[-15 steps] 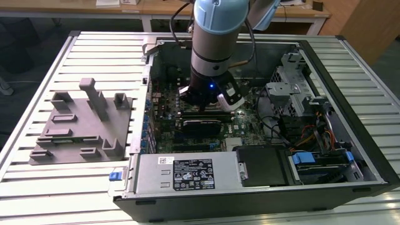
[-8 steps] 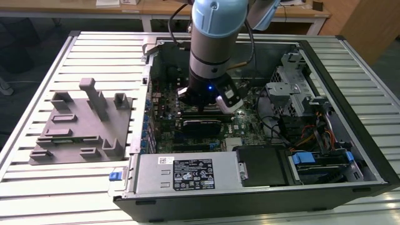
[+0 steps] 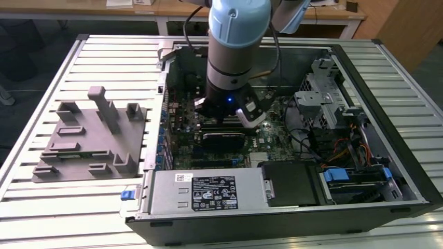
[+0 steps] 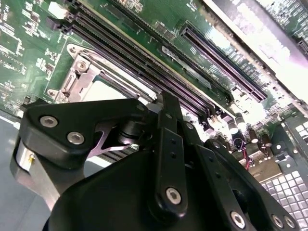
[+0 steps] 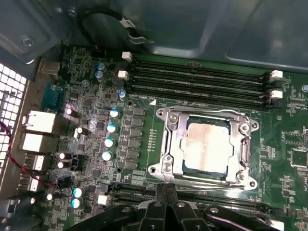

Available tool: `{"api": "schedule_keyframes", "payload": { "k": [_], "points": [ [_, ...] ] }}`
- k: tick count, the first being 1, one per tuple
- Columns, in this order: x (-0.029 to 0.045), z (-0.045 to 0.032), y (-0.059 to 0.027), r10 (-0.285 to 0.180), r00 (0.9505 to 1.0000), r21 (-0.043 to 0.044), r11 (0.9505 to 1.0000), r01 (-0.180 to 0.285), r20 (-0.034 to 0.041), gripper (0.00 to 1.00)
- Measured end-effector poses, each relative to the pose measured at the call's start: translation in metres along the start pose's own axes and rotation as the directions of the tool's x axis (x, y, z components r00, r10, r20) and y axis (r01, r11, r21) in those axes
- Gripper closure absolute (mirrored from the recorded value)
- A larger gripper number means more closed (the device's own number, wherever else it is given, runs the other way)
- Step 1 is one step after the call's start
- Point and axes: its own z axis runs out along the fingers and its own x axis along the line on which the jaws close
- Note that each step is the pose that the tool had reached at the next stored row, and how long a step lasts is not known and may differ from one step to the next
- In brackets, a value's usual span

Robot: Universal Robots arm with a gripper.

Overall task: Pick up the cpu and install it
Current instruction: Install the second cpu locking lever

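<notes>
- grey moulded tray [image 3: 90, 140] out at 9 o'clock of the open PC case [image 3: 387, 171] in the exterior view; parked on the slatted table [image 3: 41, 207]
- cpu [image 5: 206, 146] sat inside the metal-framed socket [image 5: 168, 144] on the motherboard [image 5: 139, 134]; RAM slots [image 5: 197, 77] at 12 o'clock of it in the first wrist view
- gripper [image 5: 166, 192] just short of the socket frame, fingers pinched together, holding nothing

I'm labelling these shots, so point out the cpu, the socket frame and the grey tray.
cpu [image 5: 206, 146], first wrist view, middle of its shiny top.
socket frame [image 5: 169, 139], first wrist view, its side bar.
tray [image 3: 76, 150], exterior view, flat base.
</notes>
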Motion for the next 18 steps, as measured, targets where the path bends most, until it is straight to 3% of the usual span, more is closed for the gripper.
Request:
{"api": "schedule_keyframes", "payload": {
  "k": [2,6,18],
  "points": [
    [0.0008,0.0017,-0.0003,0.0,1.0,-0.0089,1.0,0.0,0.0008,0.89],
    [0.0013,0.0043,-0.0008,-0.001,1.0,-0.037,0.9993,0.001,0.0041,0.89],
    [0.0028,0.0054,-0.0058,-0.001,1.0,-0.0478,0.9989,0.002,0.0051,0.89]
  ]
}}
